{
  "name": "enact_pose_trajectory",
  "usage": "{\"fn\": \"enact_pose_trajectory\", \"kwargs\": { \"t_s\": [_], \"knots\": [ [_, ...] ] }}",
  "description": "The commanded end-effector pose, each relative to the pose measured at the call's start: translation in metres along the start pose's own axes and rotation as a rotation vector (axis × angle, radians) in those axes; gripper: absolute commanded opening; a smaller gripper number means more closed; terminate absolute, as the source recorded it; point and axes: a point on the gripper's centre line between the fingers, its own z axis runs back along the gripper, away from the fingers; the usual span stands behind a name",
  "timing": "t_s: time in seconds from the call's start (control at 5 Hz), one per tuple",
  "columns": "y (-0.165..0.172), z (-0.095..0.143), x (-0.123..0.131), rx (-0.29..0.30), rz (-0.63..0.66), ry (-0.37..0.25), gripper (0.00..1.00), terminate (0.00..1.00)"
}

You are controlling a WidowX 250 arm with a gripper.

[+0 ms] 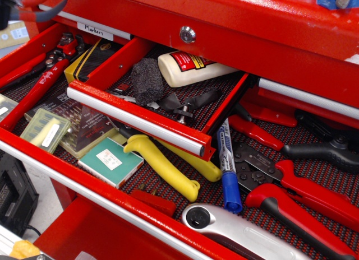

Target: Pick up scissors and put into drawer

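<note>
Only one orange-red and grey handle loop of the scissors (49, 4) shows, held in the air at the top left corner; the blades are out of view. A dark part of my gripper (5, 10) shows at the frame's left edge beside the loop, and its fingers are mostly cut off. The narrow red drawer (224, 106) stands open in the middle, with its silver pull bar (134, 117) in front and a black mesh liner. The gripper is up and to the left of this drawer, well apart from it.
In the narrow drawer lie a black rough lump (147, 79), a white bottle (193, 68) and black clips (188, 103). The wide drawer below holds long red pliers (36, 92), a yellow-handled tool (162, 167), a blue marker (228, 170), a green box (109, 161) and drill-bit cases (45, 131).
</note>
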Motion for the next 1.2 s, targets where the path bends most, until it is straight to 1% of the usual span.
{"fn": "enact_pose_trajectory", "kwargs": {
  "t_s": [0.0,0.2,0.4,0.6,0.8,1.0],
  "knots": [
    [-0.065,0.049,-0.008,-0.087,0.177,-0.016,0.0,0.0],
    [-0.112,0.057,0.008,-0.213,0.405,-0.027,0.0,0.0],
    [-0.157,0.055,0.023,-0.36,0.627,-0.053,0.0,0.0],
    [-0.189,0.041,0.045,-0.457,0.862,-0.079,0.0,0.0],
    [-0.193,0.038,0.067,-0.51,1.107,-0.125,0.0,0.0],
    [-0.181,0.022,0.081,-0.558,1.353,-0.166,0.0,0.0]
  ]
}}
